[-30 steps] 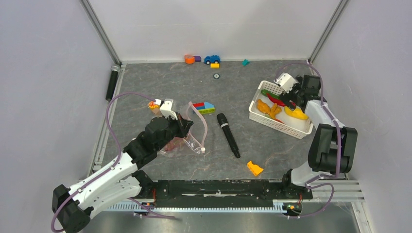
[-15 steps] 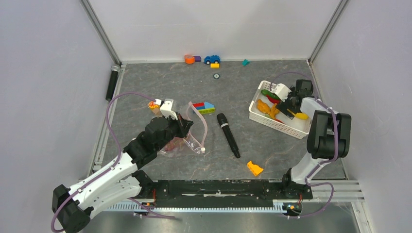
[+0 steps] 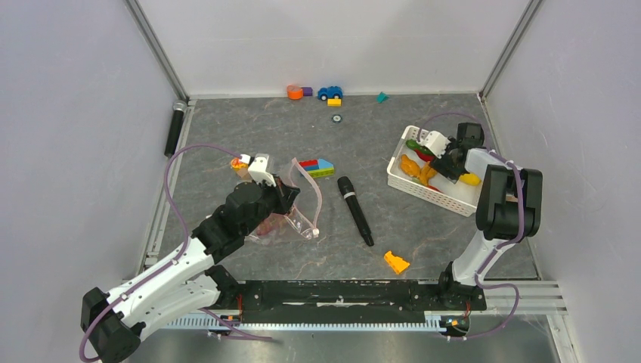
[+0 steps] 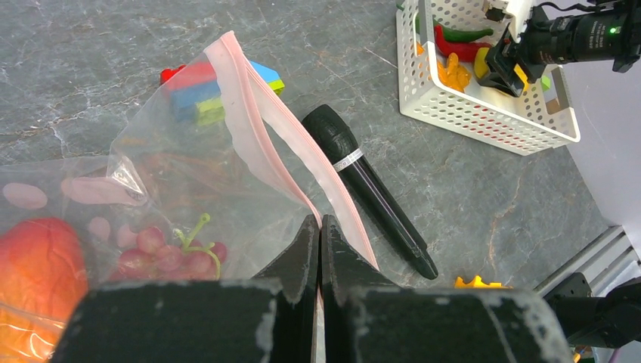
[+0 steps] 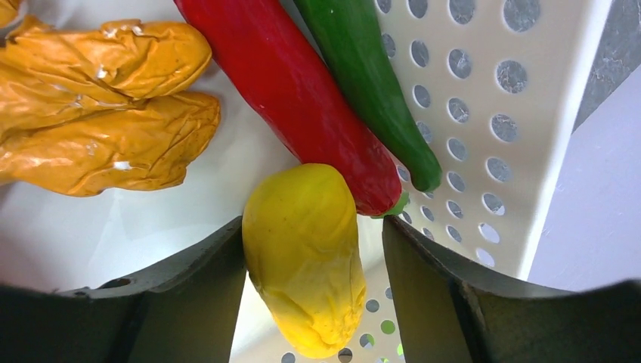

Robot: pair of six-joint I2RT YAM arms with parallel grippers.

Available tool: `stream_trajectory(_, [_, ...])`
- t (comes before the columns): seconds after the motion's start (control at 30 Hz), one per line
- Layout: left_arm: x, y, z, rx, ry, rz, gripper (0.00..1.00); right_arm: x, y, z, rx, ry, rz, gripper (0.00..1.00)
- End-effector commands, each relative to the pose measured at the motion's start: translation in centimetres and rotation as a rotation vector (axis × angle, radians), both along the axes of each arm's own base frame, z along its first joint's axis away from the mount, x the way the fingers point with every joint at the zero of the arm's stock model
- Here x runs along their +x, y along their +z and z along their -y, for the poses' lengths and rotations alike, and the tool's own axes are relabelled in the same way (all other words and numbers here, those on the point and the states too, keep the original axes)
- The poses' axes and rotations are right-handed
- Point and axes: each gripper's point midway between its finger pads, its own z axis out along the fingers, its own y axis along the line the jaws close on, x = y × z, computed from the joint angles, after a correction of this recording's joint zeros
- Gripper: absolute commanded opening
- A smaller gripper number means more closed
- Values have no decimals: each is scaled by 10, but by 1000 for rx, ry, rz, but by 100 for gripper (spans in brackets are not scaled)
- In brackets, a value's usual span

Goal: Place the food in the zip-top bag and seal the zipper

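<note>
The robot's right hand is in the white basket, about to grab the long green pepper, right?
Not quite. In the right wrist view, the open right gripper sits in the white lattice basket around the yellow plastic toy fruit, not the long green pepper.

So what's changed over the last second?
The right gripper swung down and left into the white basket; open, it now straddles the yellow fruit, not yet gripped. The left gripper stayed shut on the zip-top bag rim; nothing else moved.

I see the orange-red fruit point(image 4: 34, 276) cut off at my left wrist view's edge; overhead, the left arm hides much of the zip-top bag point(image 3: 301, 221).
</note>
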Motion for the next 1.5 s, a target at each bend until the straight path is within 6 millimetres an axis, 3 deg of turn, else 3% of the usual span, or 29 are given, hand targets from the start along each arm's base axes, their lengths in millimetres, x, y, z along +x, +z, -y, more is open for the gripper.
stream_trajectory(0.0, [5,7,-3,27,11,43,2,-17,-10,-9,32,37,-73,67])
stream_trajectory(0.1, [4,8,-3,21,7,42,2,-16,-5,-11,38,43,-64,53])
stream_trajectory(0.17, [3,10,-3,16,7,45,2,-16,-4,-12,43,45,-61,50])
stream_trajectory(0.27, [2,11,-4,10,10,51,2,-14,2,-13,48,40,-50,34])
stream_trajectory(0.43, [3,11,-5,9,16,51,2,-2,31,-29,77,73,-3,17])
stream_trajectory(0.6, [2,14,-5,-2,14,52,2,3,70,-56,111,126,104,13])
stream_trajectory(0.77, [0,14,-3,-15,2,55,2,-3,93,-86,134,180,196,11])
stream_trajectory(0.87, [0,15,-3,-15,3,54,2,-5,113,-92,145,164,273,8])
stream_trajectory(0.97, [-1,17,-3,-22,3,57,2,-2,150,-99,225,121,437,4])
stream_trajectory(1.07, [-1,18,-4,-27,5,60,2,-8,196,-126,413,142,635,4])
stream_trajectory(1.23, [-3,22,-5,-39,3,66,2,-49,253,-189,819,327,802,6])
stream_trajectory(1.33, [-4,24,-5,-47,2,69,2,-99,273,-245,1170,529,766,0])
stream_trajectory(1.47, [-6,26,-3,-56,-11,68,2,-165,300,-288,1465,758,707,0])
